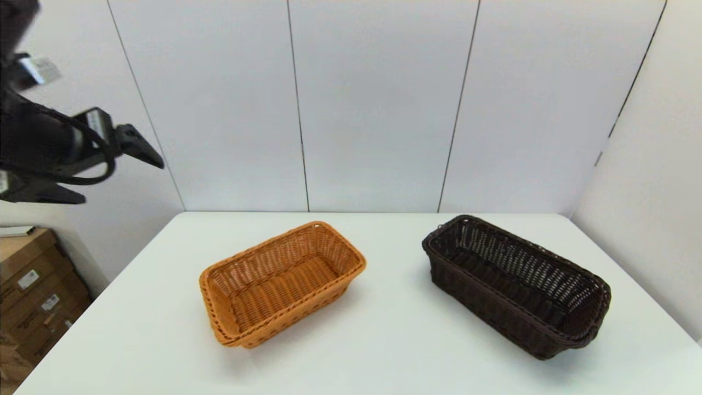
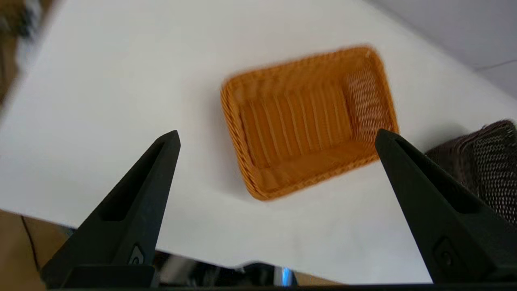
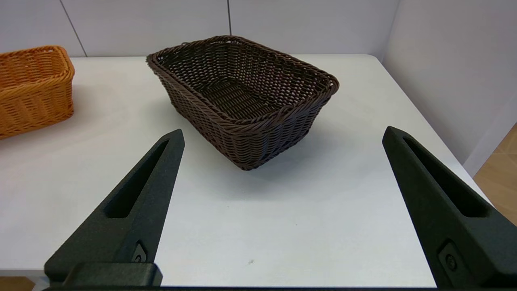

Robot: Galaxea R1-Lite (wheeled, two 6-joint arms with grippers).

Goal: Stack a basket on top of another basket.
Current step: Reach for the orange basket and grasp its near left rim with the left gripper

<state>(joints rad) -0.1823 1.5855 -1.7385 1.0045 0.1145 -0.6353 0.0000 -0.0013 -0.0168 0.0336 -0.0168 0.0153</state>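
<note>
The left gripper (image 2: 276, 137) hangs high with fingers spread wide, the orange-tan rectangular woven wicker basket (image 1: 282, 282) on the white table (image 1: 384, 340) below it. The right gripper (image 3: 282, 135) is wide open and empty, the dark brown rectangular woven wicker basket (image 3: 242, 97) just ahead of its fingertips, well apart from the orange one.

Head camera looks forward and down over the table (image 1: 384, 340). Left wrist camera, somewhat blurred, seems high at nine o'clock; right wrist camera sits low near five o'clock. All share both baskets.
</note>
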